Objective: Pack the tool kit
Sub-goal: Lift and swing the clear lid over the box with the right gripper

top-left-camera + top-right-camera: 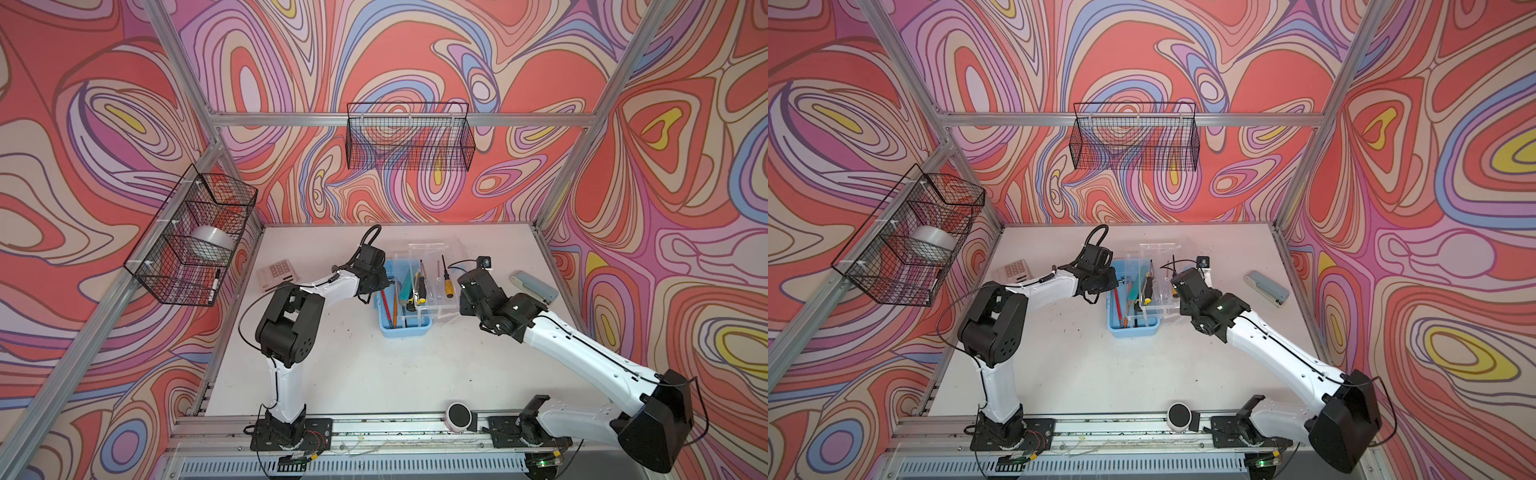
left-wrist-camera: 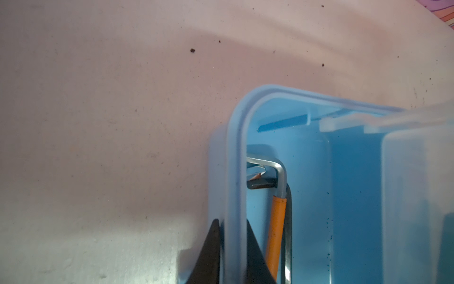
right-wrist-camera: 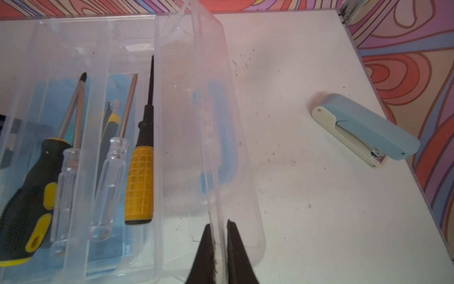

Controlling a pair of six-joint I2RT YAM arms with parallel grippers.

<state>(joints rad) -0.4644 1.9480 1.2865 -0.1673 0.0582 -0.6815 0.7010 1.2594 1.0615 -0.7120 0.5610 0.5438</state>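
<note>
The light-blue case [image 1: 405,330] [image 1: 1133,330] stands open mid-table. My left gripper [image 2: 231,221] [image 1: 384,282] is shut on the rim [image 2: 235,147] of its left wall. Hex keys [image 2: 280,169], one with an orange sleeve, lie inside. A clear divided tray [image 1: 434,305] [image 3: 172,123] sits partly over the case and holds screwdrivers: an orange-handled one [image 3: 138,184], a black-and-yellow one [image 3: 27,196] and clear-handled ones [image 3: 110,184]. My right gripper [image 3: 219,223] [image 1: 459,286] is shut on the edge of the case's clear open lid [image 3: 208,123]. A pale-blue handle [image 3: 228,147] shows through the plastic.
A grey-blue stapler [image 1: 534,284] [image 3: 366,127] lies to the right near the table's edge. A calculator [image 1: 277,274] lies at the back left. Wire baskets hang on the left wall [image 1: 191,237] and the back wall [image 1: 409,137]. A round black-topped device [image 1: 459,415] sits on the front rail.
</note>
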